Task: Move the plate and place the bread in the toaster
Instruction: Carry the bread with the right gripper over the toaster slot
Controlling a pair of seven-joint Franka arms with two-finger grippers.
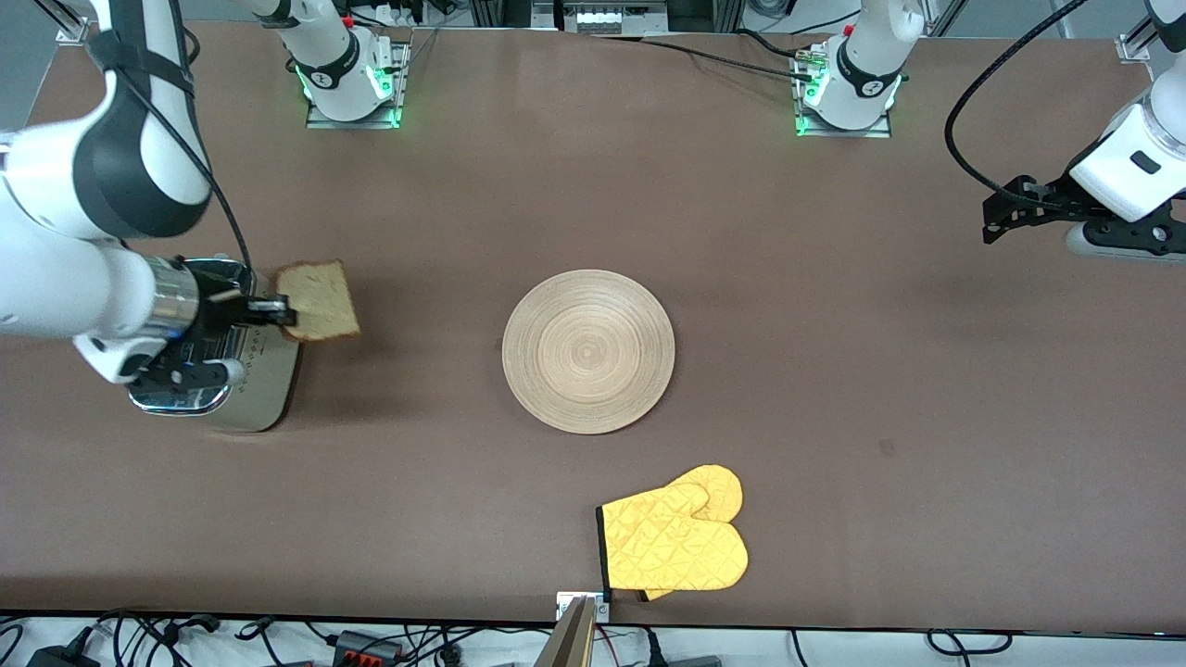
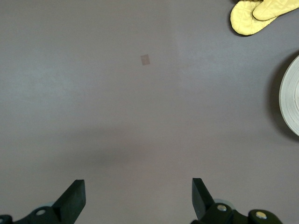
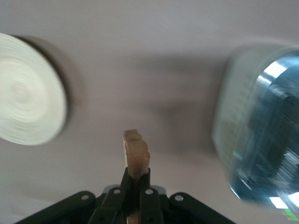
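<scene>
Bread (image 1: 318, 300) hangs in my right gripper (image 1: 278, 310), pinched at one edge and held in the air beside the toaster (image 1: 243, 389), at the right arm's end of the desk (image 1: 834, 389), as the front view shows it. From the same view the plate (image 1: 588, 351) lies flat at the middle of the desk, with a yellow oven mitt (image 1: 675, 540) nearer to the front camera than it. My left gripper (image 1: 1010, 208) waits over bare desk at the left arm's end. In the left wrist view my left gripper (image 2: 138, 196) has its jaws spread wide with nothing between them; the plate's rim (image 2: 290, 100) and the mitt (image 2: 254, 16) show at the frame's edge. In the right wrist view my right gripper (image 3: 133, 193) has its jaws clamped on the slice (image 3: 136, 156), which stands edge-on, with the toaster's chrome top (image 3: 268, 135) to one side and the plate (image 3: 28, 100) to the other. I judge the slice light, soft and crumbly, so a gentle squeeze near the crust suits it best; too hard and it would tear, and held by one edge it may sag or swing. The slots look narrow, so it should go in upright and square.
</scene>
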